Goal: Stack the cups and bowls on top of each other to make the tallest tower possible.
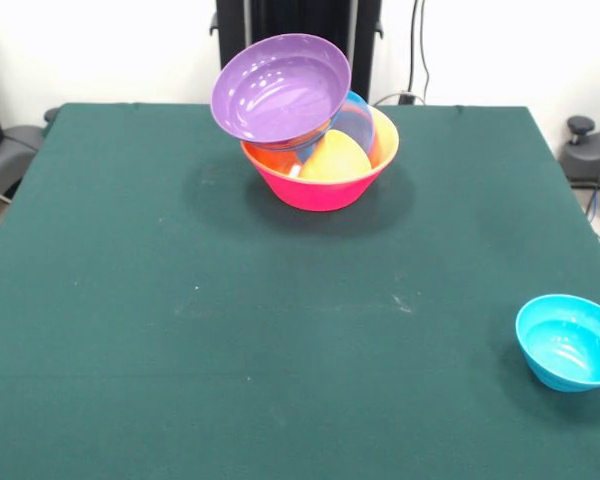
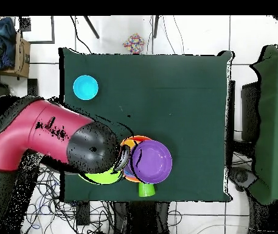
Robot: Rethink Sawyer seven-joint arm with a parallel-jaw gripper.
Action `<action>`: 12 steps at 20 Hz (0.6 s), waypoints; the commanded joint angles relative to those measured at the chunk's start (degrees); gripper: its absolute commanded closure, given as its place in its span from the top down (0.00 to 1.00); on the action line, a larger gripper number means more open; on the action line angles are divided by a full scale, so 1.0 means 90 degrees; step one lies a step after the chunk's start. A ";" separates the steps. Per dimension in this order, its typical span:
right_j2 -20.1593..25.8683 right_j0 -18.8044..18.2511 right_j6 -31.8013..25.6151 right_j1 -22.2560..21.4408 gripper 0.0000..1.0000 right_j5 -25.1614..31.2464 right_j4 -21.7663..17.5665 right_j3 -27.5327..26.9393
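A: Across the table (image 1: 180, 330) from the tower (image 1: 315, 135), well apart at one corner, sits a lone small blue bowl (image 1: 570, 342)

B: And the arm (image 2: 50, 137)?

A: Overhead, it ends just beside the tilted purple bowl (image 2: 151, 161) topping the pink bowl (image 1: 320, 190); the loose bowl lies far off. Whether the gripper is apart or together, I cannot tell

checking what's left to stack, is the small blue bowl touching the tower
Apart. In the front view the small blue bowl sits alone near the table's edge, with bare green cloth between it and the tower; the overhead view shows the same gap.
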 commanded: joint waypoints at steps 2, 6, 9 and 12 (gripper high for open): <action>0.0915 -0.0198 -0.0822 0.0041 0.00 0.0140 -0.0144 -0.0035; 0.1041 -0.0293 -0.1261 0.0105 0.00 0.0503 -0.0097 0.0152; 0.1109 -0.0336 -0.1490 0.0139 0.00 0.0705 -0.0038 0.0248; 0.1158 -0.0343 -0.1647 0.0197 0.00 0.0901 0.0017 0.0303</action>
